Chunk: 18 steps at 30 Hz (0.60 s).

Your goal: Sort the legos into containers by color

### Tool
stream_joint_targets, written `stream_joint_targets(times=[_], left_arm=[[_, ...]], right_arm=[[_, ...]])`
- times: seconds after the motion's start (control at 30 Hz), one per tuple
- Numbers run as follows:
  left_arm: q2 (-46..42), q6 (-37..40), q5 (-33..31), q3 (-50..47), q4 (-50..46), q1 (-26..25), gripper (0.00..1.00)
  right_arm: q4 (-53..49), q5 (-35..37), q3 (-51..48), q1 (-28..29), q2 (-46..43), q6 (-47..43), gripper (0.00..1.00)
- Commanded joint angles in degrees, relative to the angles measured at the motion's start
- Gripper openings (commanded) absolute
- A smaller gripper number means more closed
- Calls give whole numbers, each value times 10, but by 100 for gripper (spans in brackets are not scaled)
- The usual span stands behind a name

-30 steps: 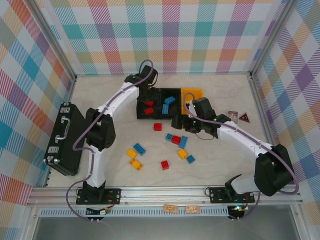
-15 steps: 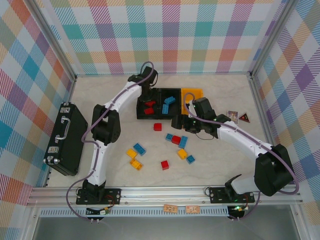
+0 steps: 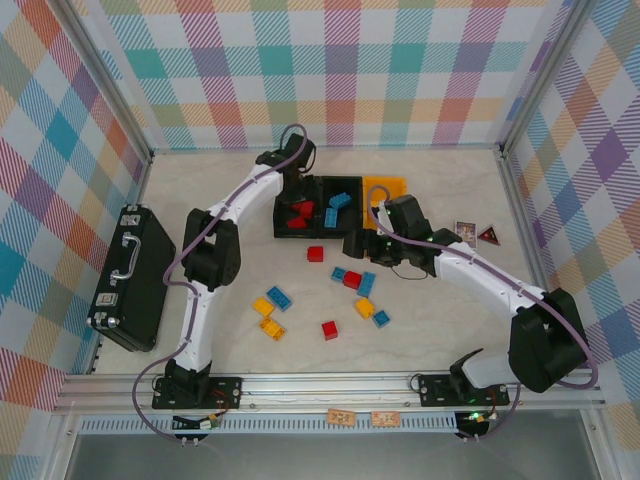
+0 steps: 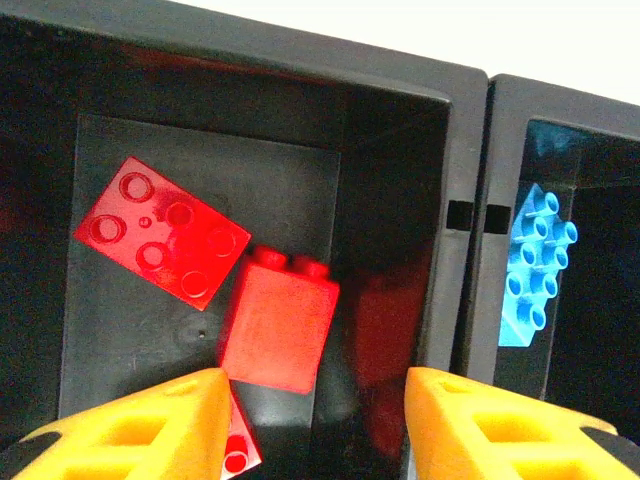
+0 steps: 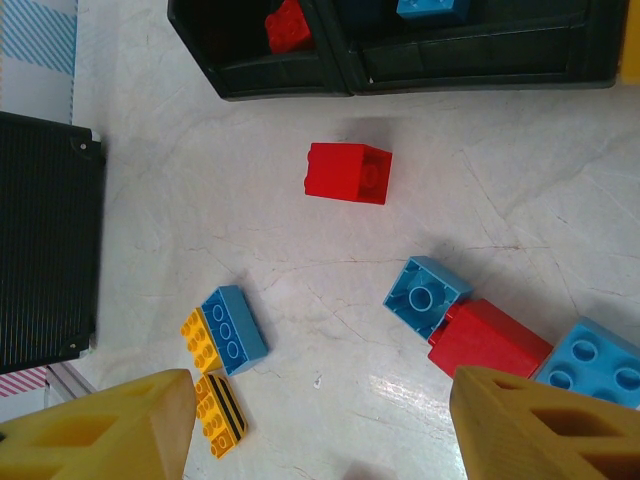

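A lab robot cell: plaid cloth walls (image 3: 340, 70) behind and beside the left claw (image 3: 297, 192), aluminium frame rails (image 3: 330, 385) around it, pale marbled tabletop (image 3: 440, 330) beneath.

I'm looking down on a pale, marbled table (image 3: 450, 330). A black case (image 3: 130, 275) stands on its edge at the left of the frame. The containers (image 3: 300, 234) sit in a row at upper centre, two black and one yellow-orange. Below them the loose legos (image 3: 352, 280) are scattered on the bare top. A lone red brick (image 3: 316, 254) lies just under the bins, and a mixed cluster (image 3: 367, 284) of blue, red and yellow sits at centre. I see a yellow-and-blue group (image 3: 280, 297) at lower left and a second red brick (image 3: 329, 330) below centre. Two small cards (image 3: 466, 233) lie at the right.
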Motion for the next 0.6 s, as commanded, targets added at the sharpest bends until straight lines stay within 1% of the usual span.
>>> stream_joint_targets(times=[0.0,0.23,0.43,0.57], left_arm=[[-53,-3,6,-27,0,6,49],[-157,-3,31,-141,38,-5,51],[-248,-2,51,-274,71,-15,51],[-308,-4,47,-356,78,-26,52]], right_arm=[[-1,2,12,5,-17,-6,68],[-28,17,15,5,-22,-17,68],[-54,37,6,6,-24,-34,68],[-64,38,-3,6,-26,-43,68]])
